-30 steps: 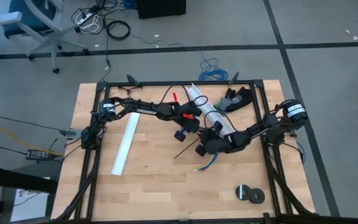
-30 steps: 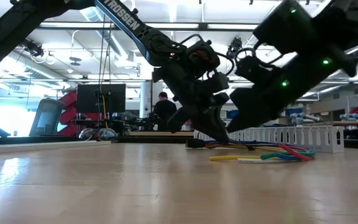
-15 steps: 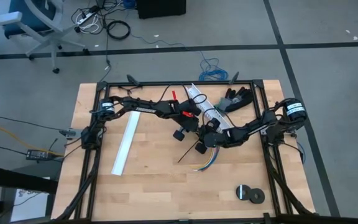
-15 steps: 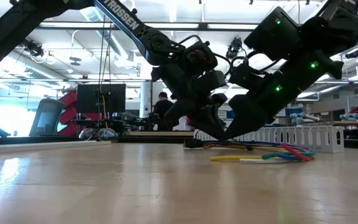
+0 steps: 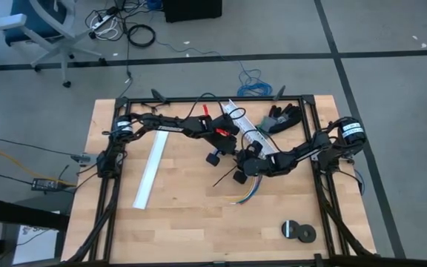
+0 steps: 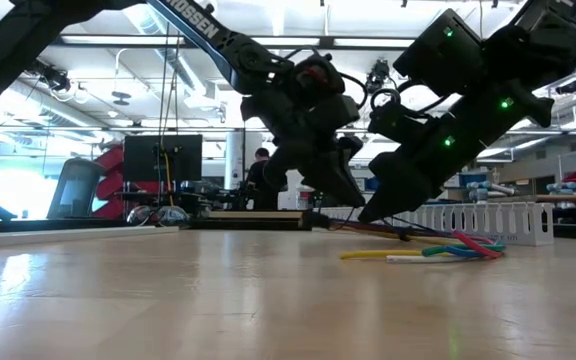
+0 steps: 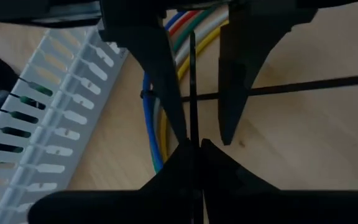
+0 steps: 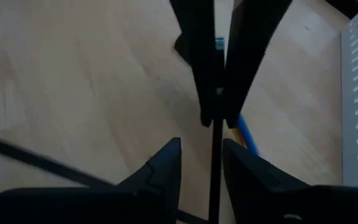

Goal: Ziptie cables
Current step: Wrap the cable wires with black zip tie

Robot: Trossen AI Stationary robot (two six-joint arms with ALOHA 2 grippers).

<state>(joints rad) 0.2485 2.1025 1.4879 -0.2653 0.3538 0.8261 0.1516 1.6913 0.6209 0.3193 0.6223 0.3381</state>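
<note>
Zipties here are thin, springy black strips, light and slick, apt to flick or slide out of a loose pinch, so the hold belongs well back from the tip, with the free end left to thread. The left claw (image 7: 193, 146) is shut on one such ziptie (image 7: 192, 81), which runs straight out ahead of its fingertips and across a second strip (image 7: 303, 86) with its free end raised off the worktop (image 5: 176, 215). The cables (image 7: 160, 127), soft and floppy, lie just beyond and to one side of that claw, beside the white slotted channel (image 7: 48, 118); I judge they will sag unless gathered near the bundle's middle. The right claw (image 8: 201, 158) faces the left one closely, its fingers parted with a thin strip passing between them, not visibly clamped.
</note>
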